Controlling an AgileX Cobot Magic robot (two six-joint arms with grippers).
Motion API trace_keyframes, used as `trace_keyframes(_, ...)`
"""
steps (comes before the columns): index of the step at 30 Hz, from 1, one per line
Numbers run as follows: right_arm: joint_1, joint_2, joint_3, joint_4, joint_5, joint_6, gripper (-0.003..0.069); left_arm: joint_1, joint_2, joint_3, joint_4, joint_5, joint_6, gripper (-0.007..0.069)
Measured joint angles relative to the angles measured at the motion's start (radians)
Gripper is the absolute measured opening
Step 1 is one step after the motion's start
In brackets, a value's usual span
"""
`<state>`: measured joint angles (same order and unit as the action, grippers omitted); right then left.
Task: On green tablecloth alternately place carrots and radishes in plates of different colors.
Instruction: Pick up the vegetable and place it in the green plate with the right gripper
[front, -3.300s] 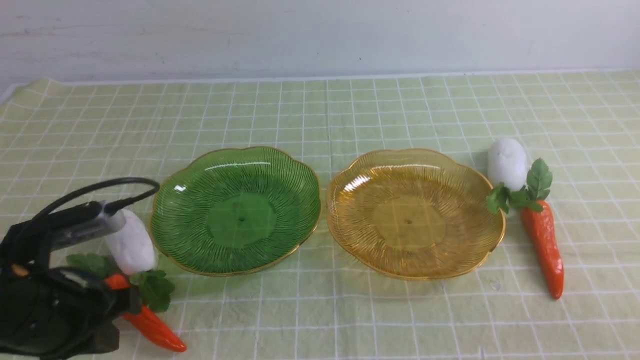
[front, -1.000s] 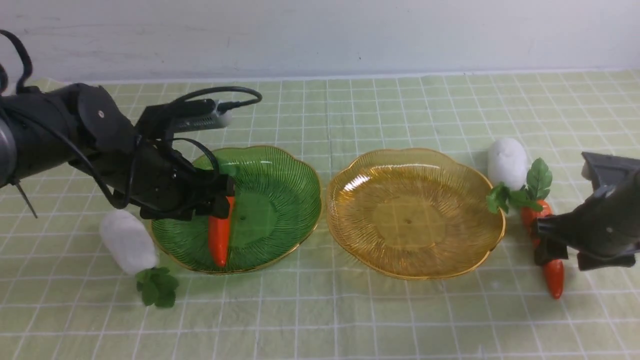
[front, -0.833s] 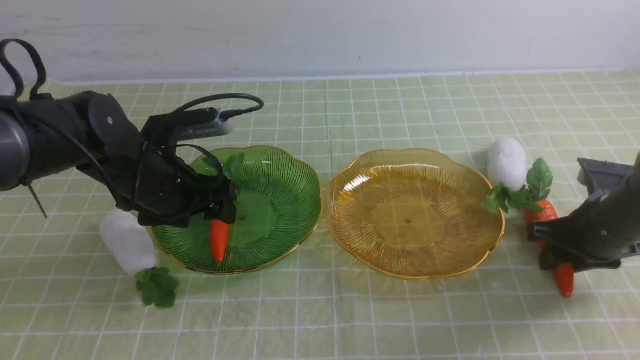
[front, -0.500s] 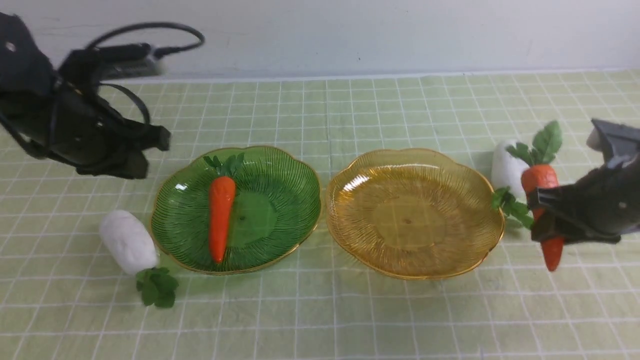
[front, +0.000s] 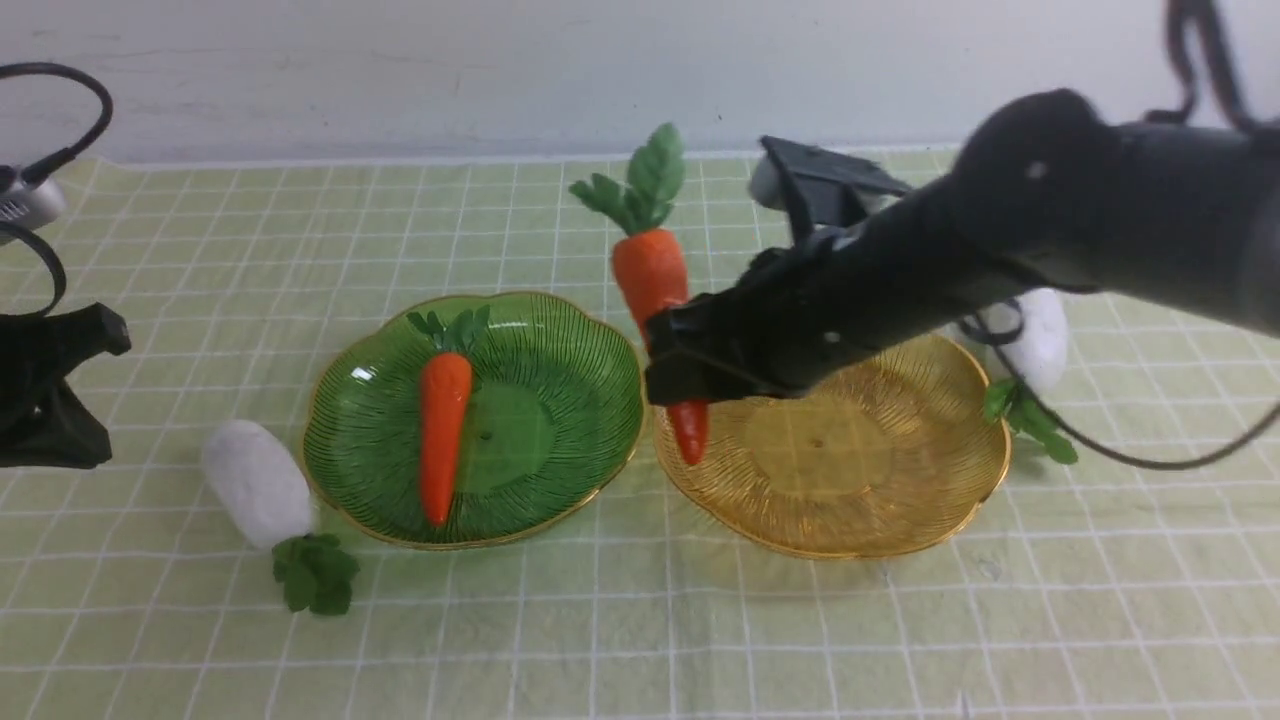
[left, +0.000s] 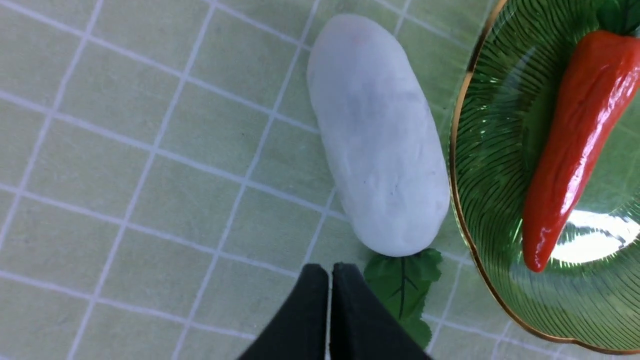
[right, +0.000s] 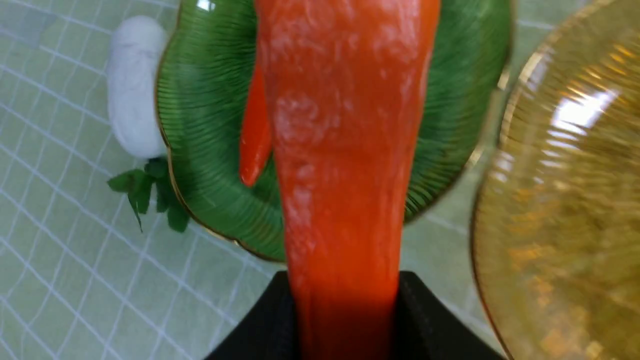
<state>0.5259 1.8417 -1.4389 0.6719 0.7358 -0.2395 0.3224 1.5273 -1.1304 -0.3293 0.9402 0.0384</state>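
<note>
**Right gripper** (front: 680, 375): fingers clamped on the tapering mid-body of the held carrot (front: 650, 275). Its leaves point up and its tip hangs over the left edge of the amber plate (front: 880, 480). The second carrot (front: 440, 435) lies in the green plate (front: 570, 400).

**Left gripper** (left: 330, 310): fingers pressed together, empty, near the left radish (left: 380, 140) on the green tablecloth (front: 700, 620).

**Handling:** the carrot looks glossy, rigid and probably light, so it may slip toward its point; grasp the thick shoulder. The matte radish suits a mid-body grasp.
</note>
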Motion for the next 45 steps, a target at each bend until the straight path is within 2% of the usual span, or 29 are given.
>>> trace_keyframes(2, 0.025, 0.104, -0.1, 0.007, 0.009, 0.025, 0.0209, -0.005, 0.018, 0.001, -0.011, 0.002, 0.013, 0.0003)
trace_keyframes(5, 0.04, 0.227, -0.244, 0.014, 0.049, 0.048, 0.0209, -0.019, 0.046, 0.001, -0.029, 0.004, 0.063, 0.0057)
trace_keyframes(6, 0.04, 0.274, -0.289, 0.016, 0.071, 0.054, 0.0209, -0.027, 0.056, 0.001, -0.035, 0.006, 0.081, 0.0099)
trace_keyframes(7, 0.04, 0.289, -0.306, 0.016, 0.085, 0.056, 0.0209, -0.028, 0.058, 0.001, -0.037, 0.006, 0.084, 0.0099)
trace_keyframes(8, 0.04, 0.341, -0.366, 0.017, 0.122, 0.066, 0.0228, -0.04, 0.072, 0.001, -0.05, 0.007, 0.101, 0.018)
trace_keyframes(9, 0.04, 0.362, -0.398, 0.017, 0.139, 0.069, 0.0247, -0.047, 0.08, 0.001, -0.056, 0.007, 0.11, 0.0228)
trace_keyframes(10, 0.04, 0.371, -0.404, 0.017, 0.148, 0.07, 0.0259, -0.048, 0.083, 0.001, -0.058, 0.007, 0.113, 0.0238)
trace_keyframes(11, 0.04, 0.399, -0.448, 0.014, 0.18, 0.073, 0.0334, -0.055, 0.096, 0.001, -0.063, 0.006, 0.115, 0.0321)
trace_keyframes(12, 0.04, 0.404, -0.452, 0.014, 0.187, 0.073, 0.0334, -0.055, 0.098, 0.001, -0.063, 0.004, 0.115, 0.0331)
trace_keyframes(13, 0.04, 0.411, -0.473, 0.014, 0.201, 0.073, 0.0402, -0.059, 0.11, 0.001, -0.066, -0.007, 0.116, 0.0413)
trace_keyframes(17, 0.031, 0.412, -0.536, 0.012, 0.278, 0.069, 0.0568, -0.064, 0.154, 0.001, -0.084, -0.071, 0.116, 0.0573)
trace_keyframes(21, 0.017, 0.41, -0.602, -0.013, 0.395, 0.057, 0.0619, -0.065, 0.213, 0.001, -0.11, -0.181, 0.113, 0.0642)
trace_keyframes(25, 0.011, 0.41, -0.653, -0.028, 0.471, 0.057, 0.0613, -0.065, 0.261, -0.008, -0.156, -0.236, 0.11, 0.0645)
trace_keyframes(31, 0.011, 0.41, -0.704, -0.062, 0.497, 0.056, 0.058, -0.065, 0.36, -0.045, -0.255, -0.286, 0.107, 0.0642)
trace_keyframes(35, 0.01, 0.403, -0.72, -0.135, 0.501, 0.069, 0.0519, -0.065, 0.399, -0.057, -0.258, -0.288, 0.101, 0.0538)
trace_keyframes(36, 0.009, 0.389, -0.72, -0.194, 0.507, 0.087, 0.0456, -0.062, 0.398, -0.064, -0.235, -0.279, 0.083, 0.0486)
trace_keyframes(37, 0.007, 0.387, -0.72, -0.21, 0.507, 0.092, 0.0448, -0.06, 0.397, -0.066, -0.231, -0.277, 0.081, 0.0486)
trace_keyframes(42, -0.082, 0.276, -0.705, -0.466, 0.512, 0.176, 0.0123, -0.017, 0.327, -0.15, -0.123, -0.145, 0.072, 0.0486)
trace_keyframes(45, -0.152, 0.226, -0.682, -0.532, 0.512, 0.223, 0.0027, -0.023, 0.257, -0.208, -0.129, -0.083, 0.093, 0.0486)
